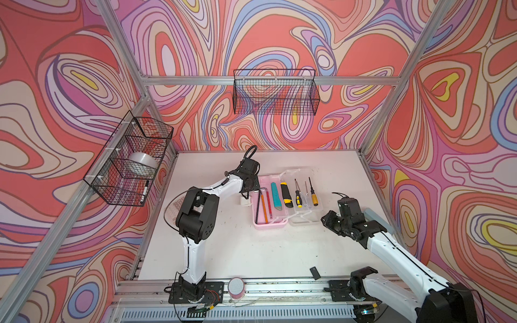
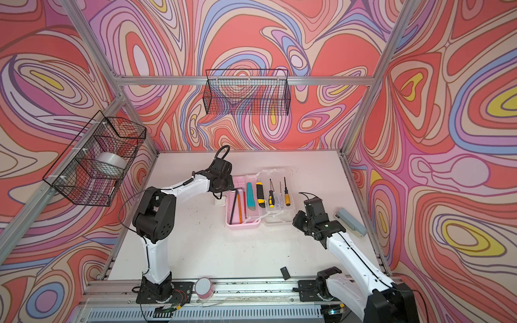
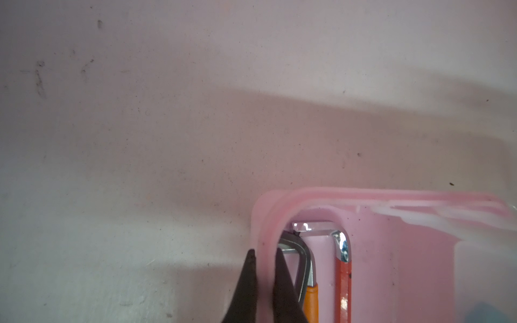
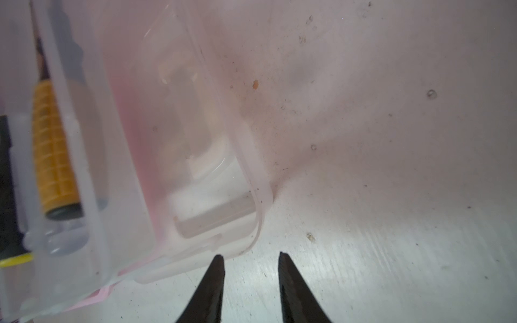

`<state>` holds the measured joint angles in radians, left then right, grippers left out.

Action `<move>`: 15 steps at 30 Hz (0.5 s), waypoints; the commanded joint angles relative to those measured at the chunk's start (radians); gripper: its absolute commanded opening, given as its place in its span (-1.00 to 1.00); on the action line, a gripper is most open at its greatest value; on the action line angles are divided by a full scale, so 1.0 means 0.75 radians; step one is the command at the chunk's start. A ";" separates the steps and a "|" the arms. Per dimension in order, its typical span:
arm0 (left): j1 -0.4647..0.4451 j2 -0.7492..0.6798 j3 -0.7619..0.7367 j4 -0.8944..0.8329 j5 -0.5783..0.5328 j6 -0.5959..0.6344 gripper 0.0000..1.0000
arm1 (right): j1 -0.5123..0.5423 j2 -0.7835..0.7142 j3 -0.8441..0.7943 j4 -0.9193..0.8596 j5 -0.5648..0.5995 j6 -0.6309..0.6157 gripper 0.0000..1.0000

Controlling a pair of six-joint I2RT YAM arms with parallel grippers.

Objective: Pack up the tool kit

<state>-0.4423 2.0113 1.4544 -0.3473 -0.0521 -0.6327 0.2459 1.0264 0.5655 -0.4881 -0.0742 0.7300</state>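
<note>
A: Where does the pink box [image 1: 270, 225] lie?
B: In the middle, open; its clear lid [image 1: 304, 216] lies flat beside it.
A: And inside?
B: A black hex key [image 1: 257, 207], two coloured ones and a teal knife [image 1: 276, 195] lie side by side. The yellow-black knife [image 1: 286, 193] lies where box and lid meet; three screwdrivers [image 1: 298, 194] rest on the lid.

I looked over the tool kit [image 1: 270, 225] and everything around it, and I could read no text, label, brand or number.
</note>
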 commanded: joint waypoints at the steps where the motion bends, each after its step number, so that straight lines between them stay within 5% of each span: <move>1: -0.001 0.015 -0.047 0.028 0.069 -0.026 -1.00 | -0.009 0.038 0.031 0.105 0.044 -0.040 -0.32; 15: -0.001 0.009 -0.043 0.038 0.121 -0.027 -1.00 | -0.039 0.210 -0.031 0.341 0.011 -0.049 -0.47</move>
<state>-0.4362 2.0064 1.4464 -0.3378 -0.0280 -0.6338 0.2230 1.1740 0.5686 -0.2955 -0.0673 0.6971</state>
